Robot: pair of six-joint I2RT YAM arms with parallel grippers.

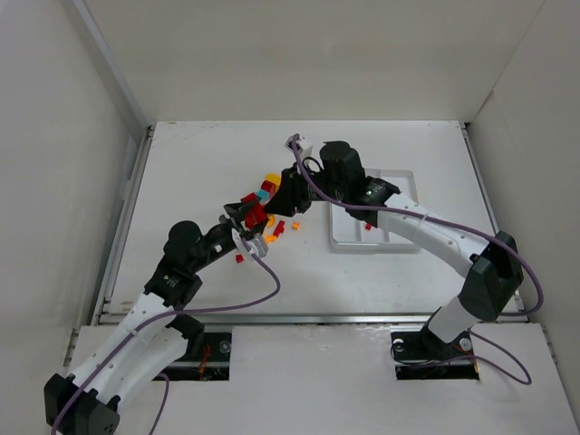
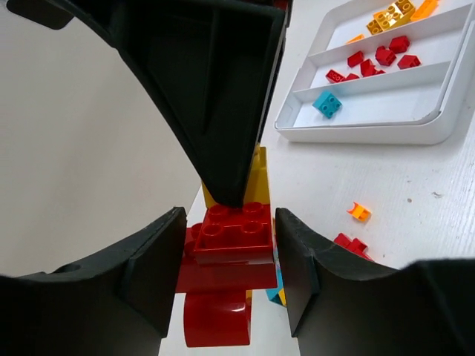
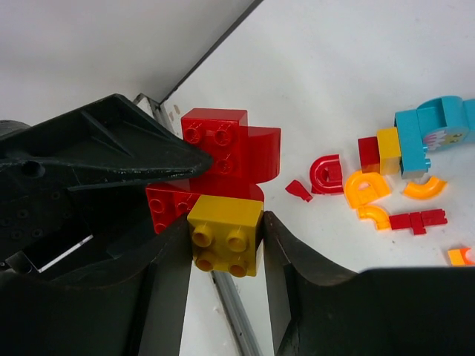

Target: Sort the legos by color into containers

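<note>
Standing on white table (image 1: 199, 172), tray (image 1: 349, 243), white walls (image 1: 299, 54) enclosing, legos (image 1: 272, 178) scattered

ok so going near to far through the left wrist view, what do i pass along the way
red square plastic brick → small loose orange piece → white plastic tray → teal-blue brick → red bricks → orange-yellow bricks

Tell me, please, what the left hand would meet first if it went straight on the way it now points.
The red brick between its fingers, right in front; just beyond, the right hand holding a yellow brick, though depth is unclear.
</note>
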